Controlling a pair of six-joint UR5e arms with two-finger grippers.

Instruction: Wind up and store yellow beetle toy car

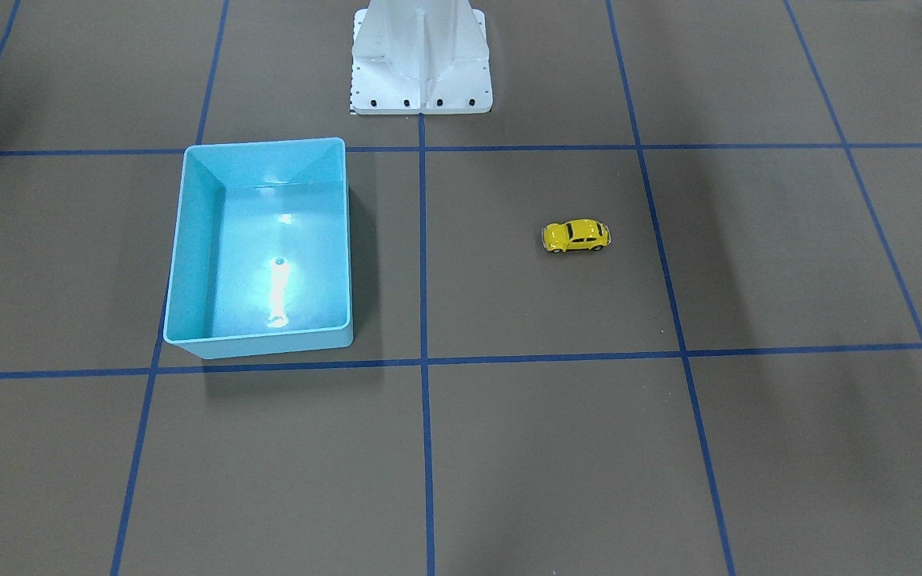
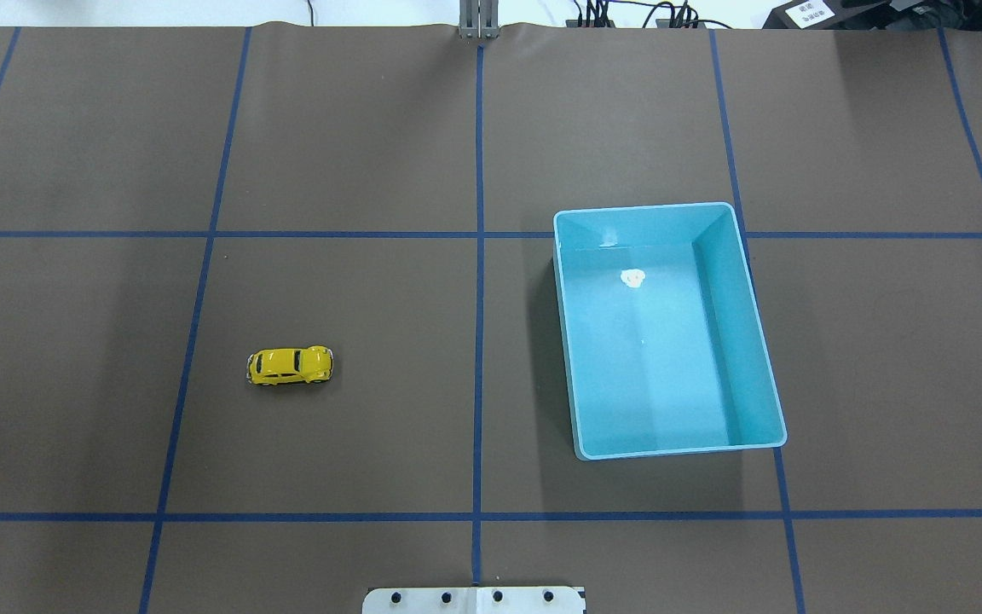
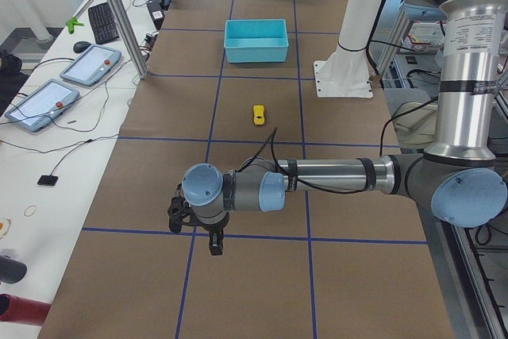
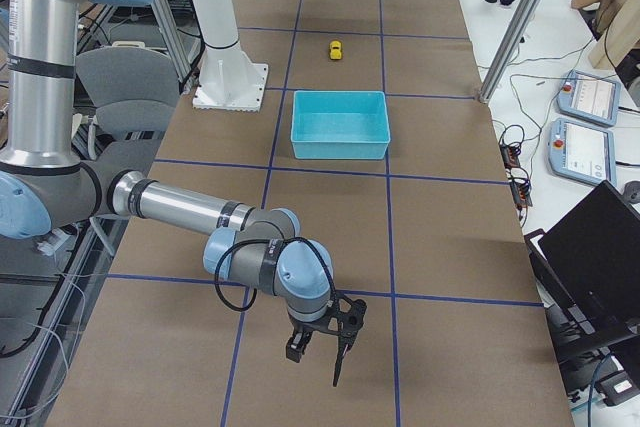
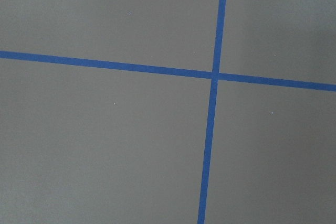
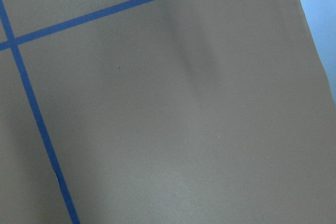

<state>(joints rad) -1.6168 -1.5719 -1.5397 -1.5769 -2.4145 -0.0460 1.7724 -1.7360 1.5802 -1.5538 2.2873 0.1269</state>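
The yellow beetle toy car (image 2: 290, 366) stands on its wheels on the brown table mat, left of the centre line in the overhead view; it also shows in the front-facing view (image 1: 576, 236), the left side view (image 3: 259, 114) and the right side view (image 4: 336, 49). The light blue bin (image 2: 661, 328) is open and empty on the mat's right half. My left gripper (image 3: 197, 236) hangs over the mat far from the car, near the table's left end. My right gripper (image 4: 318, 362) hangs near the right end, far from the bin. The right one is open; I cannot tell whether the left one is open or shut.
The robot's white base plate (image 1: 422, 60) sits at the table's middle edge. Blue tape lines (image 2: 479, 256) grid the mat. Tablets and a keyboard (image 3: 103, 21) lie on a side bench; a laptop (image 4: 600, 257) and pendants lie on the operators' side.
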